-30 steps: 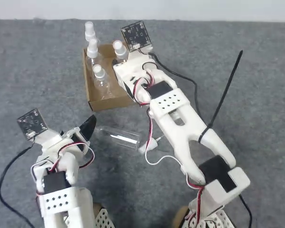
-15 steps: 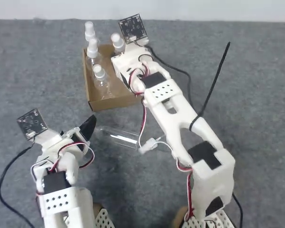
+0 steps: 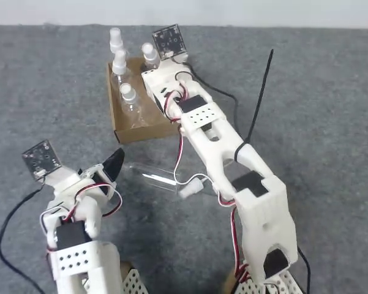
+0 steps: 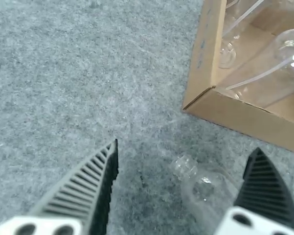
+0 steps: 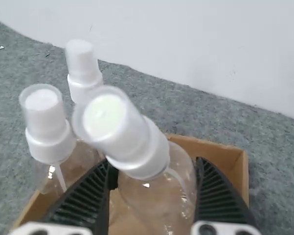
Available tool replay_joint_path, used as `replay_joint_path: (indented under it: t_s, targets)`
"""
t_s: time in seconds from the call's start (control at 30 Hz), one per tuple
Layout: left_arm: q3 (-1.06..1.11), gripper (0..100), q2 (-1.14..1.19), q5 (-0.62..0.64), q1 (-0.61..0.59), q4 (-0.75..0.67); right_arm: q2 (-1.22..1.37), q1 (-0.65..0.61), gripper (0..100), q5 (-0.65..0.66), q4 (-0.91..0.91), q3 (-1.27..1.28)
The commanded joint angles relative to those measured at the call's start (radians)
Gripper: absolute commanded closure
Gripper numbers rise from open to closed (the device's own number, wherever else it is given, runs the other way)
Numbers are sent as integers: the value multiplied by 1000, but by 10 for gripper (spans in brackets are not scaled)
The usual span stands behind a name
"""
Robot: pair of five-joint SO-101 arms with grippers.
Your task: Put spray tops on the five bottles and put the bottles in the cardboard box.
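Right end effector [image 5: 151, 188] was clenched on a clear plastic bottle with a white spray top [image 5: 137, 142]. The ribbed black fingers [image 5: 85, 196] pressed its body from both sides. The bottle leaned rather than standing straight, low over the brown cardboard box [image 5: 231, 157].

Other capped bottles [image 5: 45, 122] stood just beside the held one, on the side away from the arm. From above three were countable [image 3: 130, 98]. I could not tell whether the farthest stood inside the box or just past its far wall.

Risk, my judgement: letting go at that lean could tip the bottle into its neighbours and topple them. The wide fingers could also catch a neighbour's top on the way out. The gap beside the held bottle looked tight.

Left end effector [image 4: 185, 155] was released, with the fingers spread wide and low over the grey felt worktop [image 4: 63, 73]. An uncapped clear bottle [image 4: 201, 188] lay on its side between them, nearer one finger. Its open neck pointed outward toward the box corner, which was near but apart.

Risk: it is a round bottle lying off-centre, so uneven closing would likely roll or squirt it out. It had no top yet, so the task looked mostly done, not finished.
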Motion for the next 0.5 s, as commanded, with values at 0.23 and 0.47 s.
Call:
replay_joint_path:
  t_s: [0.23, 0.47]
  targets:
    - [-10, 622, -12, -2, 2, -29, 33, 64, 871, -120, -61, -77]
    - [-10, 622, -12, -2, 2, -28, 87, 64, 871, -121, -193, -77]
